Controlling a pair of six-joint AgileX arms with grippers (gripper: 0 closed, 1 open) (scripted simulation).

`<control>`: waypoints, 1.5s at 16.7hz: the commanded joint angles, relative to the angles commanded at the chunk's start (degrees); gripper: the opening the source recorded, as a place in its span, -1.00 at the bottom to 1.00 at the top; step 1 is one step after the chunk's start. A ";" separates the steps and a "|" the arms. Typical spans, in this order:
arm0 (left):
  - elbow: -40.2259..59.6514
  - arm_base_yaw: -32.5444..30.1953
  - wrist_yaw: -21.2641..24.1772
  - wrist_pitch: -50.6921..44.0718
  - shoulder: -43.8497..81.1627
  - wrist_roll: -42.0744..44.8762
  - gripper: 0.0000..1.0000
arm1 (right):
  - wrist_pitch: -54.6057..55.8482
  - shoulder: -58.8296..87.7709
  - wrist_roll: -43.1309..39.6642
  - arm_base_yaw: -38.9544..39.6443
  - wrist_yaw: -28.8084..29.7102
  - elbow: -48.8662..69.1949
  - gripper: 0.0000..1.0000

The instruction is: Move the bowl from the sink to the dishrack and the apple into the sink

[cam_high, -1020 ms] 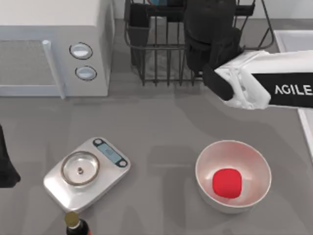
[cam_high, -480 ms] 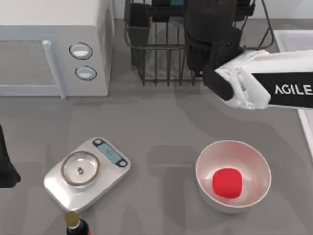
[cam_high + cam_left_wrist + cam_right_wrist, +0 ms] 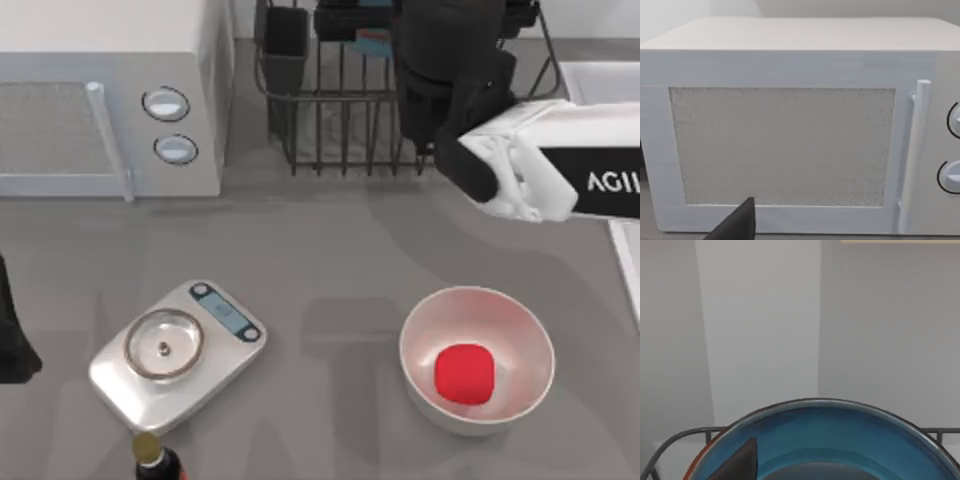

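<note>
My right gripper (image 3: 445, 60) hangs over the dark wire dishrack (image 3: 330, 110) at the back of the table, with its fingers open. The teal-blue bowl (image 3: 825, 440) with its reddish-brown band lies just under it inside the rack, and a bit of the bowl (image 3: 374, 42) peeks out beside the wrist. One fingertip (image 3: 740, 462) shows over the bowl's near rim. The red apple (image 3: 465, 373) sits in a glossy white bowl (image 3: 420, 335) at the front right. The sink (image 3: 600, 78) shows as a pale rim at the right edge. My left gripper (image 3: 12, 345) is parked at the left edge.
A white microwave (image 3: 110, 90) fills the back left, close in front of the left wrist camera. A silver kitchen scale (image 3: 175, 350) lies at the front left, with a bottle top (image 3: 150, 455) just in front of it. Bare grey tabletop lies between scale and white bowl.
My right arm has shifted to the right over the dishrack, uncovering more of the teal bowl. Everything else stays put.
</note>
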 joint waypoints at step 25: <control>0.00 0.00 0.00 0.00 0.00 0.00 1.00 | -38.08 -111.97 -0.97 -34.51 -36.16 -72.48 1.00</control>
